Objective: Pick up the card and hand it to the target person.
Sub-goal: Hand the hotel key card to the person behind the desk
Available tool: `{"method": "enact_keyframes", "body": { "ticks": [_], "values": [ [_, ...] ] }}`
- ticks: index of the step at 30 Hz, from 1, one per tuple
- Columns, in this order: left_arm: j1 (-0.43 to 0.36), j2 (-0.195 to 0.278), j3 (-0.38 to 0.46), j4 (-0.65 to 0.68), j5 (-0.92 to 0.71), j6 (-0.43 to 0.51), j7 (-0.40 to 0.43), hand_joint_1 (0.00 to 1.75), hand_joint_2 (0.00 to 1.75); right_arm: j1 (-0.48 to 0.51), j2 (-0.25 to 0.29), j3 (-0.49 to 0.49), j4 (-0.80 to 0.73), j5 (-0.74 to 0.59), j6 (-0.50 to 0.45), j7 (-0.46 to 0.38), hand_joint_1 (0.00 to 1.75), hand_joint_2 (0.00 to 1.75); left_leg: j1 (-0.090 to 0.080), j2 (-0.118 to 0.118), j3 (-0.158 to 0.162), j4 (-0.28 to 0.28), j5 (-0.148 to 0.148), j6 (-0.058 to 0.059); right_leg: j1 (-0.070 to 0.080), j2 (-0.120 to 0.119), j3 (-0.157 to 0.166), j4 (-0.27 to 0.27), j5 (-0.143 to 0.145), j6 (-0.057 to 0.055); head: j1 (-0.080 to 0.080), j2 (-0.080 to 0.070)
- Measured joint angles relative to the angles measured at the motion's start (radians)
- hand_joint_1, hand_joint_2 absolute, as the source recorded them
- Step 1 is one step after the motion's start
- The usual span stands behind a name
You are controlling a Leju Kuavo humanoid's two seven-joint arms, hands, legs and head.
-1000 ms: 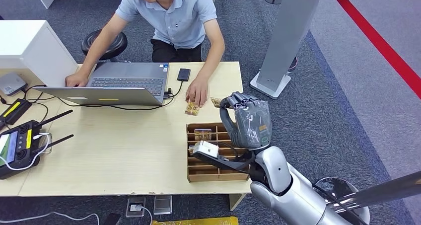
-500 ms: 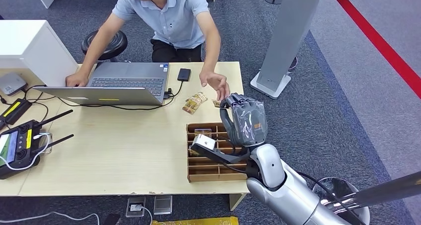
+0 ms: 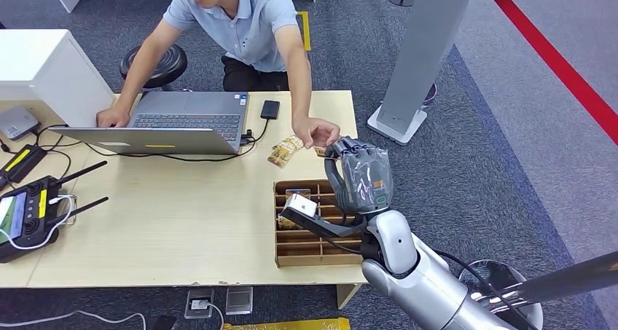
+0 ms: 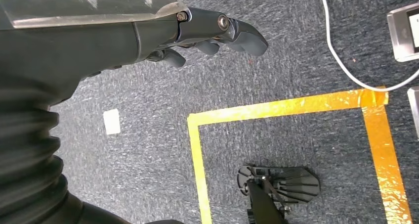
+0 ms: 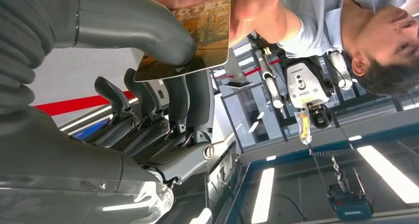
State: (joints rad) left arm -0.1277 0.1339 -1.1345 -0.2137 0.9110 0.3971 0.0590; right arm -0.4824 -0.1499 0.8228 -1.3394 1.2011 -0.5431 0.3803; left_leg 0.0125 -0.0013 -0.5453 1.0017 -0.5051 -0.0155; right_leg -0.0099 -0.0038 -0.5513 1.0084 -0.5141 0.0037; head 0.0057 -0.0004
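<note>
My right hand [image 3: 362, 177] is raised above the table's right end, pinching a small card [image 3: 318, 152]. In the right wrist view the card [image 5: 197, 36] carries a brownish picture, clamped between my thumb [image 5: 143, 33] and the darker fingers. A seated person in a light blue shirt [image 3: 255, 24] reaches over, and the person's hand [image 3: 317, 132] grips the card's far end [image 5: 237, 6]. Both of us hold the card. My left hand [image 4: 207, 33] hangs over the grey carpet with nothing in it, its fingers loosely extended.
A wooden compartment tray [image 3: 310, 253] lies under my right arm. A few picture cards, a phone [image 3: 270, 109], a laptop [image 3: 182, 119] and a remote controller [image 3: 25, 217] share the table. A white stand [image 3: 419, 60] rises to the right.
The person's hand lifted off the picture cards and moved right to take hold of the card at my right hand. My right hand barely shifted.
</note>
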Motion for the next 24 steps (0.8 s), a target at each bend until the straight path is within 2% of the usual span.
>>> {"method": "enact_keyframes", "body": {
  "ticks": [4, 8, 9, 13, 24],
  "values": [
    [0.001, 0.000, 0.000, 0.000, -0.002, 0.005, -0.004, 0.00, 1.75, 0.000, 0.000, 0.001, 0.001, -0.001, 0.000, 0.006, 1.54, 1.75, 0.000, 0.000, 0.000, 0.000, 0.000, 0.000, 0.000, 0.000, 0.000, 0.000, 0.000, 0.000, 0.000, 0.000],
    [0.002, 0.000, 0.000, 0.000, -0.003, 0.004, -0.008, 0.00, 1.75, 0.000, 0.000, 0.002, 0.003, -0.001, 0.002, 0.012, 0.00, 1.75, 0.000, 0.000, 0.000, 0.000, 0.000, 0.000, 0.000, 0.000, 0.000, 0.000, 0.000, 0.000, 0.000, 0.000],
    [0.002, 0.000, 0.000, 0.000, -0.004, 0.003, -0.008, 0.00, 1.75, 0.000, 0.000, 0.003, 0.004, -0.002, 0.002, 0.014, 0.00, 1.75, 0.000, 0.000, 0.000, 0.000, 0.000, 0.000, 0.000, 0.000, 0.000, 0.000, 0.000, 0.000, 0.000, 0.000],
    [0.002, 0.000, -0.002, 0.000, -0.011, 0.003, -0.009, 0.00, 0.00, 0.000, 0.000, 0.006, 0.004, -0.005, 0.002, 0.022, 0.00, 1.75, 0.000, 0.000, 0.000, 0.000, 0.000, 0.000, 0.000, 0.000, 0.000, 0.000, 0.000, 0.000, 0.000, 0.000],
    [0.010, 0.000, -0.004, 0.000, 0.009, 0.027, -0.008, 0.00, 0.00, 0.003, -0.013, 0.003, -0.038, -0.051, -0.018, 0.047, 0.00, 1.75, 0.000, 0.000, 0.001, 0.000, 0.000, 0.000, 0.000, 0.000, 0.000, 0.000, 0.000, 0.000, 0.000, 0.000]
  ]
}}
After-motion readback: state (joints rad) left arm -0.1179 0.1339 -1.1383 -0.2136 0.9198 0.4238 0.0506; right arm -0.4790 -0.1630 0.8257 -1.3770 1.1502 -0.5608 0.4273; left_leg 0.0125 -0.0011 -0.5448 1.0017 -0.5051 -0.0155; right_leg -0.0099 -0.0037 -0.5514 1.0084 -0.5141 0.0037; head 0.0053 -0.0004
